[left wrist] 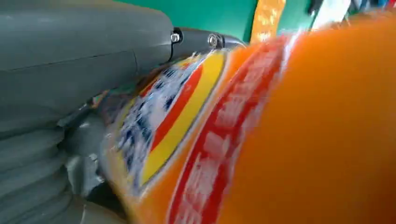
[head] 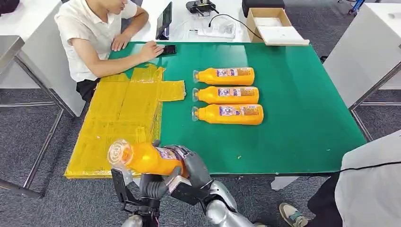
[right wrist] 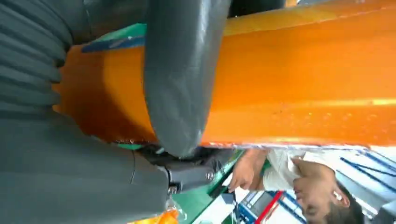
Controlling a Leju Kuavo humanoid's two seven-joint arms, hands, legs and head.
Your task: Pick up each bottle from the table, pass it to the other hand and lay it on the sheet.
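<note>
A green table (head: 293,118) carries a yellow sheet (head: 118,118) on its left side, and at its near edge the right hand (head: 191,165) grips the base of an orange bottle (head: 142,158) lying sideways, cap toward the sheet, the left hand (head: 151,187) cradling it beneath, grip unclear.

No lettering is legible anywhere. The three orange plastic bottles (head: 229,95) lying at frame centre carry blue-and-white labels, characters too small to read. The held orange bottle's red, yellow and blue label (left wrist: 187,126) is blurred beyond reading.
</note>
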